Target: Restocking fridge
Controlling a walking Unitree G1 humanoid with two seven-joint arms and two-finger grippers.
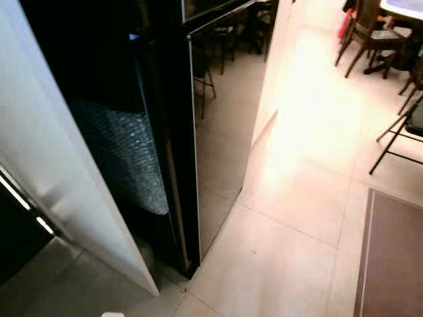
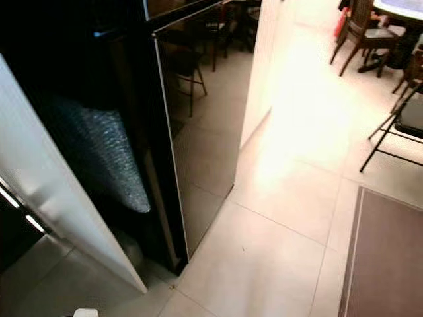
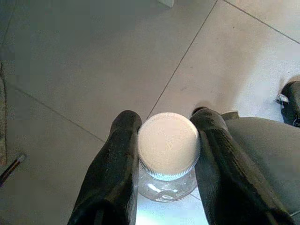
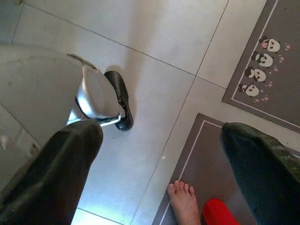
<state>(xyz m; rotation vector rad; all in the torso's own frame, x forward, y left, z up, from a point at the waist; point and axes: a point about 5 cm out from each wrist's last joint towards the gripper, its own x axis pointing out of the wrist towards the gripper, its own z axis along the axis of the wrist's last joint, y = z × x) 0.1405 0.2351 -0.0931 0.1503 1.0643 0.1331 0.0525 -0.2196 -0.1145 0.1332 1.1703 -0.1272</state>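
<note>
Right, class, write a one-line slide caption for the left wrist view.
Left gripper fingers clamp a clear jar with a white lid above grey floor tiles.

The left gripper (image 3: 168,154) is pointed down at the floor, both black fingers (image 3: 115,173) clamped against a white-lidded jar (image 3: 168,145). The right gripper (image 4: 159,173) is aimed downward too, its fingers (image 4: 56,173) spread wide, nothing held.

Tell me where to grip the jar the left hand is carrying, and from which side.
Grip the jar at its neck, just under the white lid, one finger on each opposite side. The left hand holds it this way now: the ribbed lid is wider than the clear neck, so it rests on the fingers and cannot slip through.
</note>
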